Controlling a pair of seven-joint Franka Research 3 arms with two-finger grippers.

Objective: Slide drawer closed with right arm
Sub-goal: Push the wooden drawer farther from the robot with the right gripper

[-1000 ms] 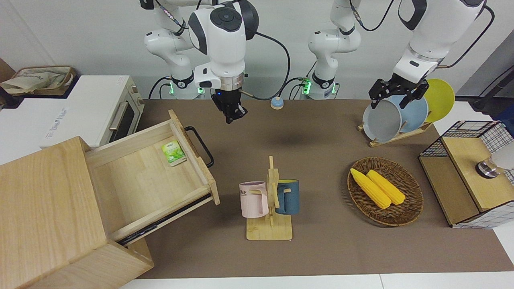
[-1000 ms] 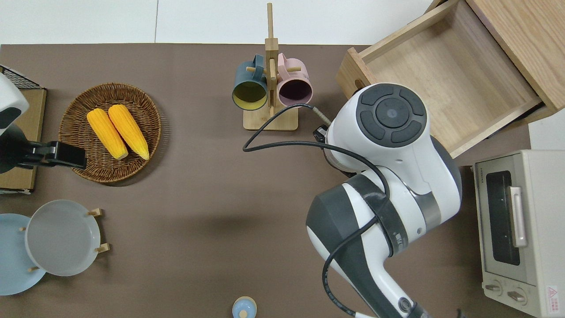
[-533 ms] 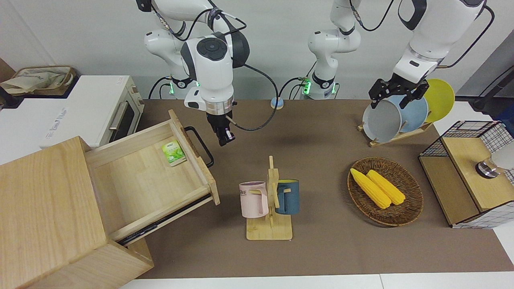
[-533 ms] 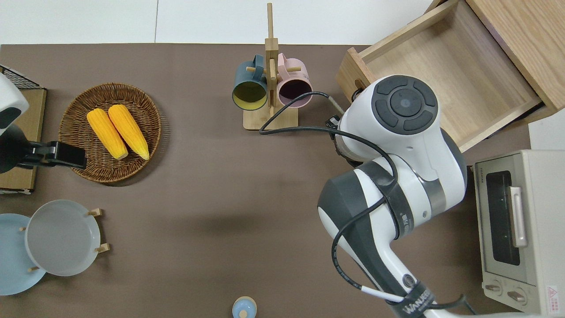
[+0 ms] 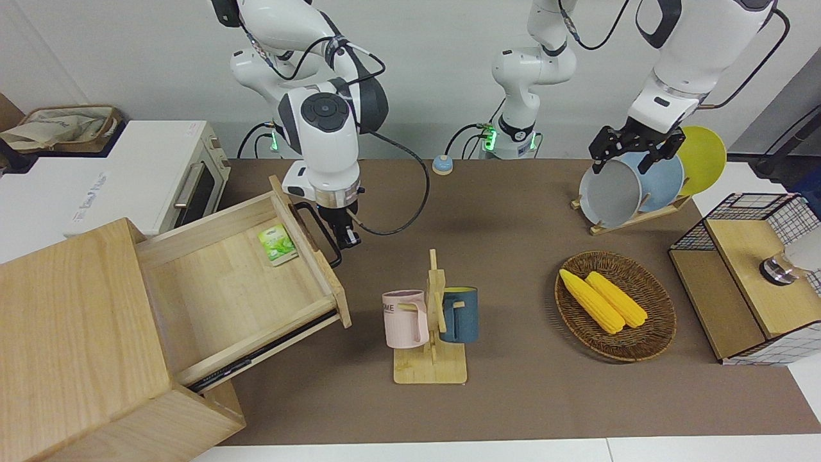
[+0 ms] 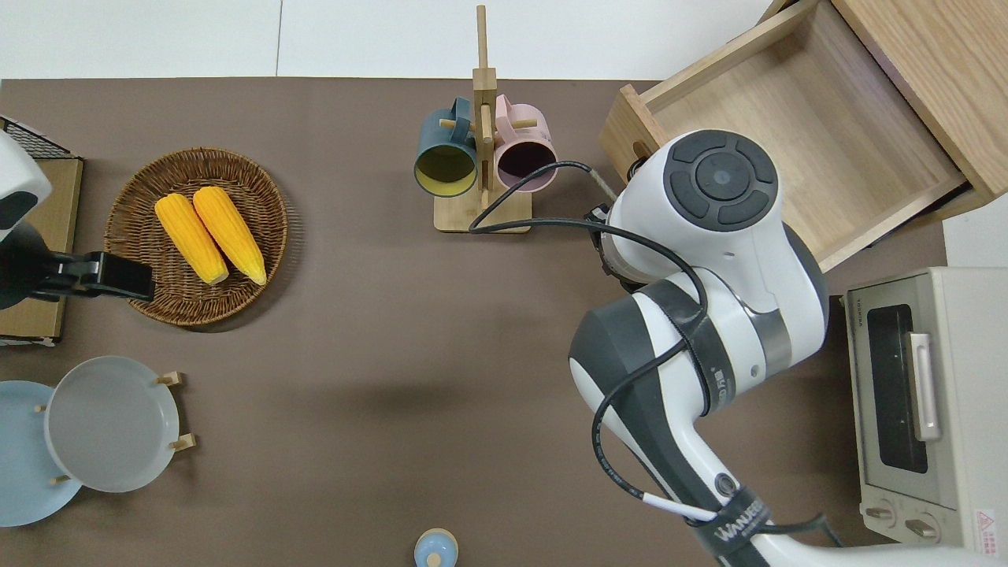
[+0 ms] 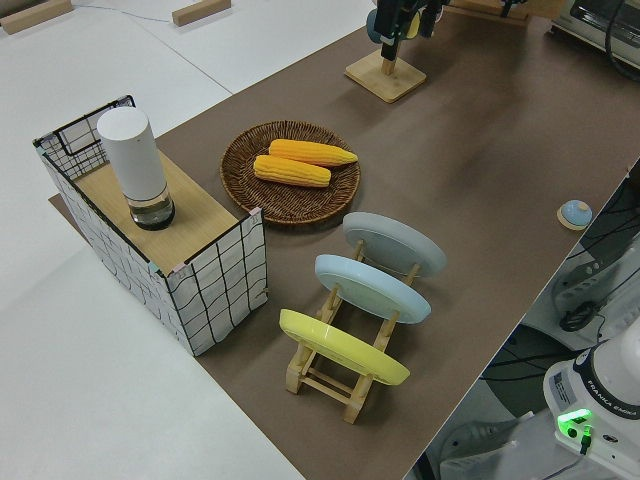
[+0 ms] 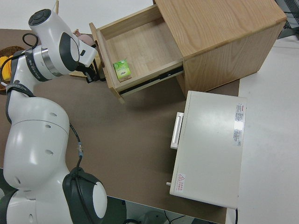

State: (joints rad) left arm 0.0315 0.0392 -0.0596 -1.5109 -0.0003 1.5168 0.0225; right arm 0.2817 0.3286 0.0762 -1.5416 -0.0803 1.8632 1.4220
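Right tool (image 5: 345,237) beside drawer (image 5: 224,282) handle (image 5: 319,234), finger spread unclear, green packet (image 5: 277,244) inside open drawer

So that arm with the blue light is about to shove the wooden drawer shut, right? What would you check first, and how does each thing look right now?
1. Drawer is open and needs closing: ok, it stands pulled out of the cabinet.
2. Right gripper is at the handle: ok, it is low beside the front panel; contact cannot tell.
3. Nothing sticks up over the drawer's rim: ok, the green packet lies flat inside.
4. Mug rack is out of the push path: ok, it stands apart from the drawer.
5. Left arm is parked: ok.
6. Right gripper's fingers: cannot tell.
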